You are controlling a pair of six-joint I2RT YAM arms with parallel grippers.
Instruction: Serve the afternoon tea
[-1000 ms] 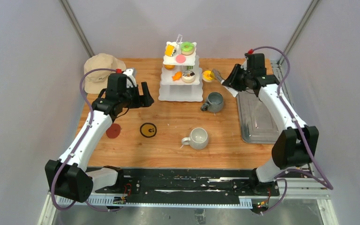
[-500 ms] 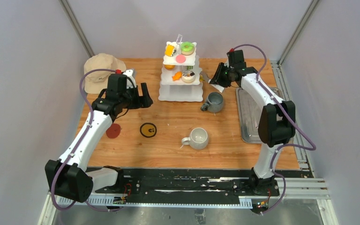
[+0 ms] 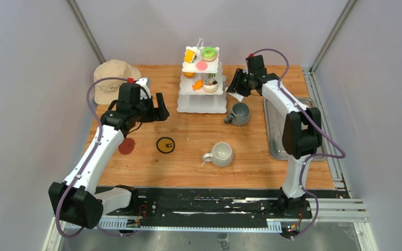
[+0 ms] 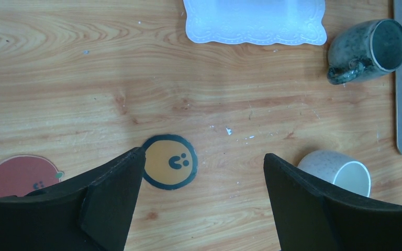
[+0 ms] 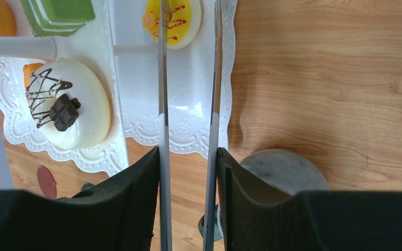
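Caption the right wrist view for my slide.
Right gripper holds metal tongs over a yellow pastry on the white stand, beside a chocolate-topped white pastry.

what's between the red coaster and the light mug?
The yellow smiley coaster, flat on the wood between the red coaster and the light mug. The rest of that stretch is bare table. Clearest in the top view.

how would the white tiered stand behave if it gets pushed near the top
Probably top-heavy: the white tiered stand rises tall over a modest base, so a high push may tip it. It looks rigid, likely thin plastic, so fairly light. The green pastry on top could slide off.
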